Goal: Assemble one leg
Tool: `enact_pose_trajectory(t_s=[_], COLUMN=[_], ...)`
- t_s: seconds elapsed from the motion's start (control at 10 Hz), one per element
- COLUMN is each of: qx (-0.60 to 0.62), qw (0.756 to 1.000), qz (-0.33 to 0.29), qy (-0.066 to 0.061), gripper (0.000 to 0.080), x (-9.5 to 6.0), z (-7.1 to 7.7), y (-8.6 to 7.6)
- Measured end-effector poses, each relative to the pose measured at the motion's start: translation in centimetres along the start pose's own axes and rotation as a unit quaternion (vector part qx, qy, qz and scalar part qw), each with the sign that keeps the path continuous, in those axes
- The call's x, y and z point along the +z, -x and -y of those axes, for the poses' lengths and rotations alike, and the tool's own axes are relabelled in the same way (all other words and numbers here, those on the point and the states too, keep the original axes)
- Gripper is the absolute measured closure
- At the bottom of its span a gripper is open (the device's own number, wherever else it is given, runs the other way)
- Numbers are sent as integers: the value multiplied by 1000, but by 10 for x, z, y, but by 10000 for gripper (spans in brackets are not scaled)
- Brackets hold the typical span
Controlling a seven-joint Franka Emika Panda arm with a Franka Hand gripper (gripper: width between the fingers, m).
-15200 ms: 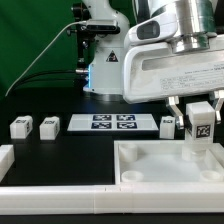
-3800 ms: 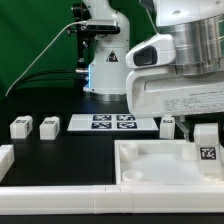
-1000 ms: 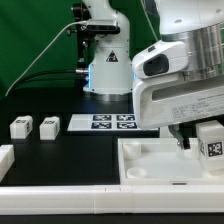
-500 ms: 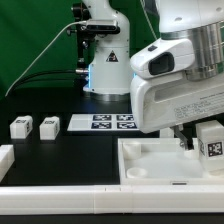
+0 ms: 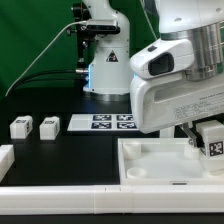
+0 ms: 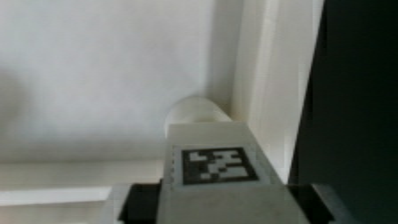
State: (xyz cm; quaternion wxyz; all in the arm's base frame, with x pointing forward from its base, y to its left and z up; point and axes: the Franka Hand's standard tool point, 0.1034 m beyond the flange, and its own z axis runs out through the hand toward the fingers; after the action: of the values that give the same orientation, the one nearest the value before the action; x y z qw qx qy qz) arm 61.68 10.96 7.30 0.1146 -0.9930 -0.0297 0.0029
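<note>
My gripper (image 5: 208, 142) is shut on a leg (image 5: 212, 145), a small white post with a black-and-white tag. It holds the leg over the near right corner of the large white recessed panel (image 5: 150, 160). In the wrist view the leg (image 6: 214, 150) lies between my dark fingers (image 6: 146, 200), and its far end meets the panel's corner socket (image 6: 203, 104). Whether the end is seated I cannot tell. Two more legs (image 5: 20, 127) (image 5: 47, 126) stand on the black table at the exterior view's left.
The marker board (image 5: 112, 122) lies at mid-table behind the panel. A white block (image 5: 5, 156) sits at the far left edge, and a long white rail (image 5: 60, 200) runs along the front. The robot base (image 5: 105, 60) stands at the back.
Since 15 s ago my gripper has carried the leg to the right and down to the panel's near right corner. Over the last second it has barely moved.
</note>
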Motion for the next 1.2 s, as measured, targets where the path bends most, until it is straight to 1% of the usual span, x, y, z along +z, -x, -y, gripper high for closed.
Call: enact_pose_trajectory(t_s=[0.2,0.3,0.5,0.6,0.7,0.9,1.1,1.2], qx=[30,84,200,255,333,452,549,602], qw=[1000,997,980,967,943,892,836,798], qz=[0,-1,0,-3,-3,-2,-2,0], qy=[0,-1,-2,-4,-6,-6,-5,-7], gripper=[508,508,506,506,506,506,506,506], x=[0,0,0,1,1,1,2,2], z=[0,1,1,1,1,3,5,7], y=[0,0,0,0,-1,-1,0,0])
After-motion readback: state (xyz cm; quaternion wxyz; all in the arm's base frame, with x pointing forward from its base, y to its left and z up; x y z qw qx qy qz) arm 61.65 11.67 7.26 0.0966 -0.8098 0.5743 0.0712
